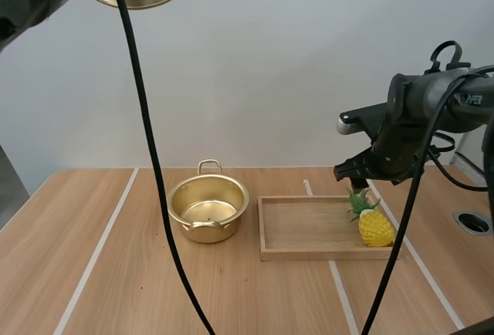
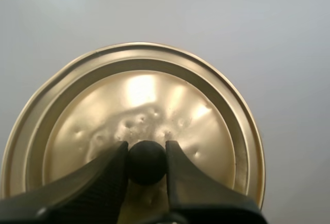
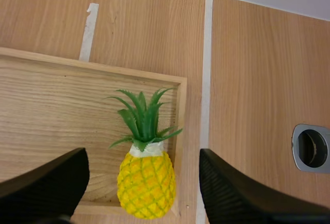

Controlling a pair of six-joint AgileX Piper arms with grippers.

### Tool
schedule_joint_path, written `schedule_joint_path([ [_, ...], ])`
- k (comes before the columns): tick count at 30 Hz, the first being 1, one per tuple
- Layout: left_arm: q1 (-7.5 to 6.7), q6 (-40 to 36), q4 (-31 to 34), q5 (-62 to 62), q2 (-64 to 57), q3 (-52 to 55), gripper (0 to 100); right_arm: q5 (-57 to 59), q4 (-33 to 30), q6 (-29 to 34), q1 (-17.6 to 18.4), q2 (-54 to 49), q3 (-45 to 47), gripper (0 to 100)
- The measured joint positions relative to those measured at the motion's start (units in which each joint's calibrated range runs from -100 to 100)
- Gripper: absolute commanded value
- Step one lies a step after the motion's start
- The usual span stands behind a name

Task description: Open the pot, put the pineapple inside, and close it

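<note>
The left gripper's [image 2: 146, 149] two black fingers [image 2: 111, 170] pinch a small round black knob [image 2: 147, 163] between their tips. The knob sits at the centre of a gold-coloured metal lid [image 2: 144, 100], dented and shiny. In the high view the lid hangs high above the table, up at the left arm, well apart from everything below.

The right gripper's [image 3: 142, 157] fingers stand wide apart, holding nothing. Between them, lower down, lies the pineapple [image 3: 147, 182] — a small yellow toy with a crown of green leaves. The fingers do not touch it. In the high view this gripper hovers just above the leaf tips.

The pineapple rests in the near right corner of a shallow wooden tray [image 1: 301, 254], close against the right rim, its leaves pointing toward the tray's far side.

Just left of the tray, not touching it, stands the pot [image 1: 231, 215] — gold-coloured, with two loop handles, uncovered, its polished inside showing.

Tray and pot sit on a light wooden table [image 1: 116, 273] crossed by pale tape lines [image 1: 100, 250]. Near the table's right edge, beyond the tray, is a round metal-rimmed hole [image 3: 311, 147].
</note>
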Motion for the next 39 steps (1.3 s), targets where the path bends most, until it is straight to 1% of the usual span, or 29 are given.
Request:
schedule_joint_path([
  [13,0.00,0.0,0.0,0.0,0.0,0.0,0,-3.2,-2.1,0.0,0.0,2.9,1.2,100],
  [14,0.00,0.0,0.0,0.0,0.0,0.0,0,-3.9,-3.1,0.0,0.0,5.2,1.6,100],
  [17,0.00,0.0,0.0,0.0,0.0,0.0,0,-3.9,-3.4,0.7,0.0,8.7,1.6,100],
  [21,0.00,0.0,0.0,0.0,0.0,0.0,0,-4.0,-3.4,1.4,0.0,10.9,1.6,100],
  [28,0.00,0.0,0.0,0.0,0.0,0.0,0,-5.7,-5.5,2.3,0.0,13.7,2.4,100],
  [34,0.00,0.0,0.0,0.0,0.0,0.0,0,-11.9,-5.9,2.5,-2.1,14.5,5.9,100],
  [39,0.00,0.0,0.0,0.0,0.0,0.0,0,-16.3,-4.6,2.6,-3.2,14.5,8.0,100],
])
